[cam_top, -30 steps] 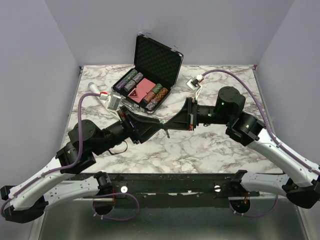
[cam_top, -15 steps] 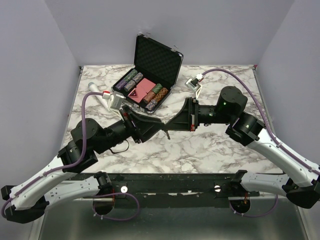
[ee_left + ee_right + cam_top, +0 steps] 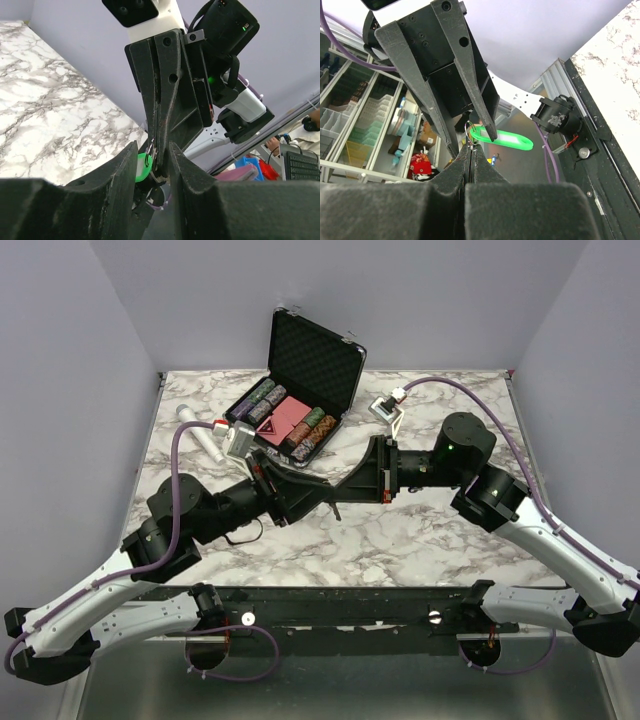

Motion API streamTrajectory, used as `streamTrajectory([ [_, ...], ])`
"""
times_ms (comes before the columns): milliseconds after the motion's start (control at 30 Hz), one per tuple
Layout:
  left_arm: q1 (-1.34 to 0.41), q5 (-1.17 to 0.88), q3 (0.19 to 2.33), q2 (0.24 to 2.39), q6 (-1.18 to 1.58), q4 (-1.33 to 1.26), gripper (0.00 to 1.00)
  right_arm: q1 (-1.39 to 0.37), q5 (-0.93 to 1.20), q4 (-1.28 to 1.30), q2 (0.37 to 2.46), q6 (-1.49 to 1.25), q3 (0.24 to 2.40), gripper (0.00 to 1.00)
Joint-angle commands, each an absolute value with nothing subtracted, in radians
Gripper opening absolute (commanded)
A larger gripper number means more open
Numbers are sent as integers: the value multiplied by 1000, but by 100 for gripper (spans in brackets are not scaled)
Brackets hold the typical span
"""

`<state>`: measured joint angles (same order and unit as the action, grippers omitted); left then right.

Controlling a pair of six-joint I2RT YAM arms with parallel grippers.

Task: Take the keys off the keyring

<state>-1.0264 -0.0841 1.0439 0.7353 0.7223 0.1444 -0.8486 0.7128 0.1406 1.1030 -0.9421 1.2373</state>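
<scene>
Both grippers meet in mid-air over the middle of the table. My right gripper (image 3: pixel 471 150) is shut on the keyring (image 3: pixel 470 131), a thin grey metal loop sticking out of its fingertips. The bright green piece (image 3: pixel 502 138), a plastic key tag, hangs on that ring and also shows in the left wrist view (image 3: pixel 143 166). My left gripper (image 3: pixel 152 150) is open; its fingers (image 3: pixel 479 102) straddle the ring, the green piece and the right fingertips. One left finger lies against the green piece. In the top view the left gripper (image 3: pixel 322 490) and right gripper (image 3: pixel 337 492) touch tip to tip.
An open black chip case (image 3: pixel 318 358) with poker chips stands at the back centre. A white microphone (image 3: pixel 198 430) lies at the back left, near the left arm's purple cable. The marble table (image 3: pixel 420 530) lies below the arms.
My left arm has pushed a little further towards the right gripper. The right arm has stayed nearly still, holding the ring.
</scene>
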Motion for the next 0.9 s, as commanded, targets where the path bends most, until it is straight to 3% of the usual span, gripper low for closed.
streamTrajectory([
  [0,-1020,-112,1063,729,716,115,37,-854,747,109,1091,-948,1253,1],
  [300,-1020,-104,1080,724,724,123,26,-859,747,110,1091,-946,1259,1],
  [700,-1020,-138,1098,733,738,141,0,-868,755,115,1097,-934,1287,1],
  [867,-1020,-204,1100,736,747,155,0,-870,765,172,1118,-887,1334,1],
])
